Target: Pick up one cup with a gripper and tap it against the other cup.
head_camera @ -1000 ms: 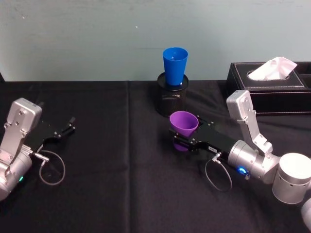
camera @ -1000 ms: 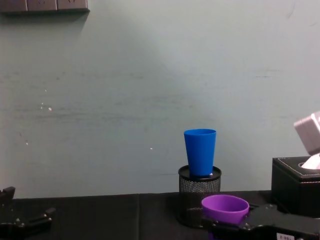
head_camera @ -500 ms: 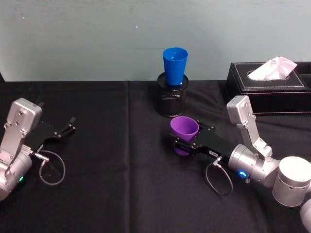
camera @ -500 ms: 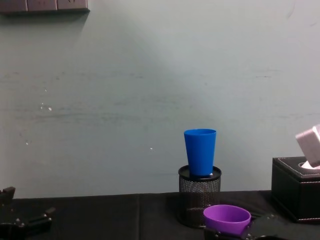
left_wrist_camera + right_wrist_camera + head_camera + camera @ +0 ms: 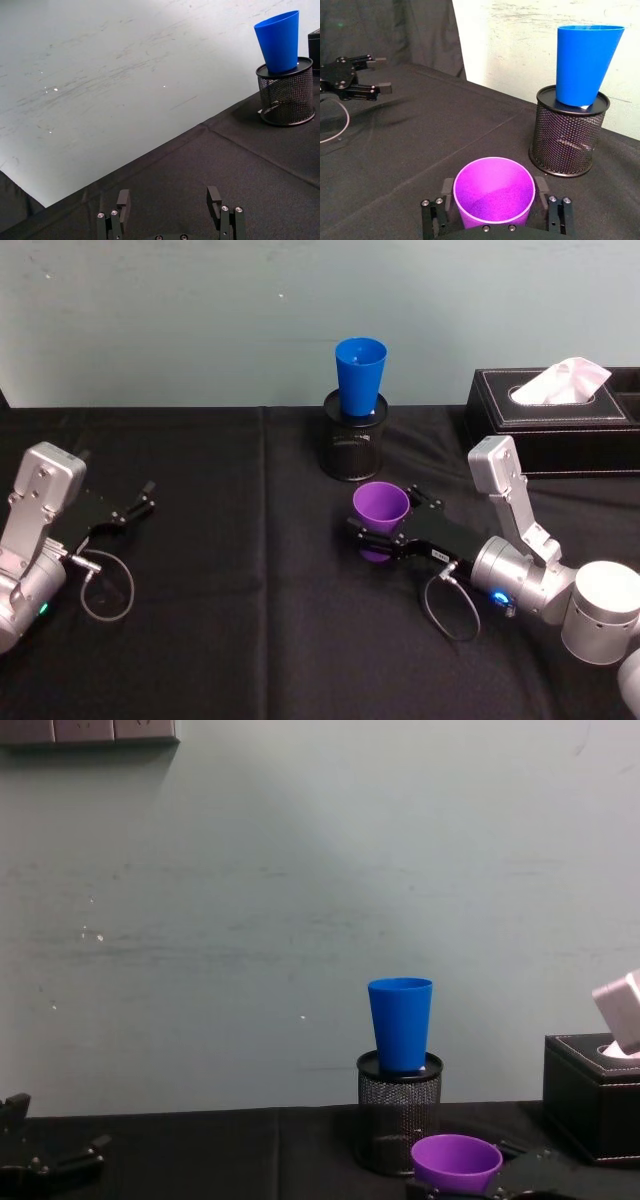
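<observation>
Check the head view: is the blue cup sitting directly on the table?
No, the blue cup stands in the top of the black mesh pen holder.

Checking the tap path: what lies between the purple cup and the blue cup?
Bare black cloth and the black mesh pen holder separate the purple cup from the blue cup, seen in the right wrist view.

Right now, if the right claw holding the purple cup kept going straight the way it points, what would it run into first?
Most likely the wall; the black mesh pen holder stands off to the right of the claw's path. The blue cup sits higher, on top of the holder. How far ahead is hard to tell.
</observation>
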`<state>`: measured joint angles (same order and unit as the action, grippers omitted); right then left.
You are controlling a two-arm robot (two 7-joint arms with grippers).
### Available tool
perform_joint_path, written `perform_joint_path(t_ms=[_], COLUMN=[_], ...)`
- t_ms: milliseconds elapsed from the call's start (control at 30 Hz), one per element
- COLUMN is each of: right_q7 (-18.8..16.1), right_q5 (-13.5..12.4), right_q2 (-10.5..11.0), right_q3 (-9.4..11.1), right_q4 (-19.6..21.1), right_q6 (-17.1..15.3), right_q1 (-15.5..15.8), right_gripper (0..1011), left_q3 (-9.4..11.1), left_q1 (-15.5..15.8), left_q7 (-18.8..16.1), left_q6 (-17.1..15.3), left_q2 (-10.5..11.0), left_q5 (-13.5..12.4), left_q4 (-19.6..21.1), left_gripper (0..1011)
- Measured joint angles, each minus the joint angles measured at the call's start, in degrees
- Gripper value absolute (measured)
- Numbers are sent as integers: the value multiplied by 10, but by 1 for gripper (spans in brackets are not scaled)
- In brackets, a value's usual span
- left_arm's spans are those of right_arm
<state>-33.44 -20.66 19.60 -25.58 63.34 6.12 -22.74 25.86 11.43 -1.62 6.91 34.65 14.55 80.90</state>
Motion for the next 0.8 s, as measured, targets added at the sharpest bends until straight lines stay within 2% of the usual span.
perform_joint_path(t_ms=[200,367,433,600,633,667,800], right_q7=[0,-2,-4,7,32,32,110], right_q5=[-6,-27,-45,-54,-52,-52,-12], right_q2=[2,8,14,21,24,24,24], right_q3=[6,20,31,41,49,49,62], right_q4=[13,43,67,92,109,109,136], right_q6=[-5,-10,-12,-16,-20,-20,-25], right_q1=[3,11,18,26,32,32,47], right_gripper=[1000,1000,1000,1000,1000,1000,1000], left_q3=[0,0,0,0,0,0,0], left_q1=[0,0,0,0,0,0,0], left_q7=[0,0,0,0,0,0,0], left_q6=[0,0,0,0,0,0,0], left_q2=[0,0,0,0,0,0,0], left_q5=[0,0,0,0,0,0,0], left_q4=[0,0,0,0,0,0,0], left_gripper=[1000,1000,1000,1000,1000,1000,1000])
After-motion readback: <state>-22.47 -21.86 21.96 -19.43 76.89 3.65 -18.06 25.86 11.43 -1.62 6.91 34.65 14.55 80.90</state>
